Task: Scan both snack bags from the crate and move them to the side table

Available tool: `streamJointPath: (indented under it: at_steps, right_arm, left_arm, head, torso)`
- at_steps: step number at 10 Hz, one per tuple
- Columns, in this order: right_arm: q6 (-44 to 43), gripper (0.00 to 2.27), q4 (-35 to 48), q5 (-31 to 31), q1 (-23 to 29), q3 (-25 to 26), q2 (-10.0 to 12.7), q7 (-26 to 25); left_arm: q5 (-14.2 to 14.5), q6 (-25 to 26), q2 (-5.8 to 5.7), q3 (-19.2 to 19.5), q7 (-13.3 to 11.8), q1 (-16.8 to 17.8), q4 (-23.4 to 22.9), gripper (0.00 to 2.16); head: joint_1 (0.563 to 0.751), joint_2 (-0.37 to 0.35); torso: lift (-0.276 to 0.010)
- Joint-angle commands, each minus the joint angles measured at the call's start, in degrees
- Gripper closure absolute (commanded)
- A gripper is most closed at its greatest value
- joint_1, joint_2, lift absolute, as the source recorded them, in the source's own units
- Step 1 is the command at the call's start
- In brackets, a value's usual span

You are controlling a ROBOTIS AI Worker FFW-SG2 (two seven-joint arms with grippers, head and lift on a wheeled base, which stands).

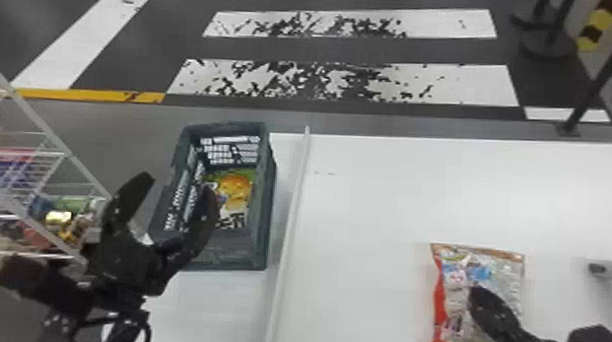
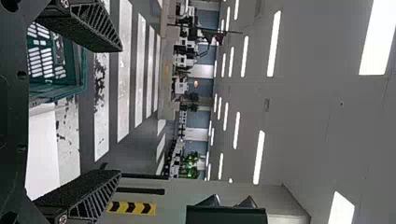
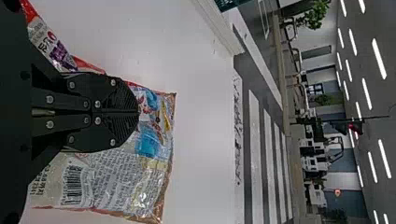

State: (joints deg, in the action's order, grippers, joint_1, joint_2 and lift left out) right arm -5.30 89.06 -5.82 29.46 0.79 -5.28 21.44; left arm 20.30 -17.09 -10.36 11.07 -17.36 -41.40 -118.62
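Since one snack bag (image 1: pixel 235 187) lies inside the crate (image 1: pixel 264 205) and the red-edged silver bag (image 1: pixel 505 275) lies flat on the white table (image 1: pixel 392 196), across the raised strip (image 1: pixel 292 217) from the crate, you look to be partway through the first bag, with the second one waiting.

Your right gripper (image 3: pixel 139 112) is over the silver bag, its two fingers closed together. You can see no film caught between them, so don't count on having hold of it. The barcode (image 3: pixel 72 184) faces up, which should help you; whether it has been read, you cannot tell. If it hasn't, your next move would be to open those fingers, take the bag by an edge and show the code to the scanner. The grey device (image 1: pixel 609 269) at the head view's right edge may be that scanner, but you can't be sure. If the scan is done, this bag only needs to end up on the side table, and you can't tell whether this surface is it.

Your left gripper (image 1: pixel 178 184) is wide open and empty at the crate's near left side, well placed for the second bag. You'd want to angle the fingers down inside the walls, as a fingertip could catch the rim.
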Motion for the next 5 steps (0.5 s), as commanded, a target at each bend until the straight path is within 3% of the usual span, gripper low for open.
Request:
streamJointPath:
  at_steps: [1,5]
  right_arm:
    - [0.0,2.24,-1.9,-0.4,-0.9,-0.2,0.1,0.0]
    - [-0.9,2.24,-4.7,-0.3,-2.5,-0.5,0.4,1.7]
  left_arm:
    - [0.0,0.0,-0.1,0.0,0.0,-0.1,0.1,0.06]
    - [0.0,-0.2,-0.19,0.3,0.0,-0.4,0.1,0.06]
  head:
    - [0.695,0.156]
    - [0.695,0.165]
  torso:
    - [-0.029]
    - [-0.029]
